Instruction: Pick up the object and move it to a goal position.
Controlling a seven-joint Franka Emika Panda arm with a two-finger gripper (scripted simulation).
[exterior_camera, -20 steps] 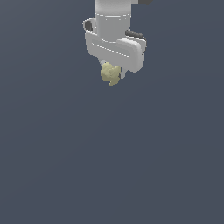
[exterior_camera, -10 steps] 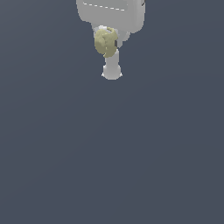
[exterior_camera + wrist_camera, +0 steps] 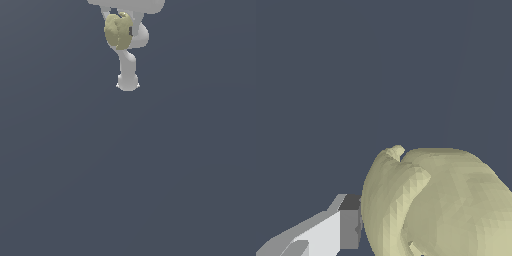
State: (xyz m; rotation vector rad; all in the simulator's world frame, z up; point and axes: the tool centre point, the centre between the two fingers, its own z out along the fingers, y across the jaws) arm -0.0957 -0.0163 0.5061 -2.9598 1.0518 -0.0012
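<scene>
The object, a pale yellow-green lumpy roundish thing, hangs at the top of the exterior view, pressed up under the white end effector, whose body is cut off by the upper edge of that view. A dark finger pad touches the object on the exterior view's right side. No container shows in either view; the object is carried only by the end effector, which is clamped closed on it. Behind and below the object, white arm links run down to a rounded white base resting on the flat dark blue-grey surface.

In the wrist view the object looms large, with a short curved nub at its upper rim and a deep crease running down its body. 1 finger of the end effector, white with a dark grey tip, lies against the object's side; the other finger is hidden by the object.

Compared with 0.5 s ago, the object and end effector sit a little higher and closer to the exterior camera, so the object looks slightly larger and less of the white body is visible. Compared with 1.0 s ago, the whole end effector was then in view, with the object small beneath it; the arm links and base behind it have since come into sight.
</scene>
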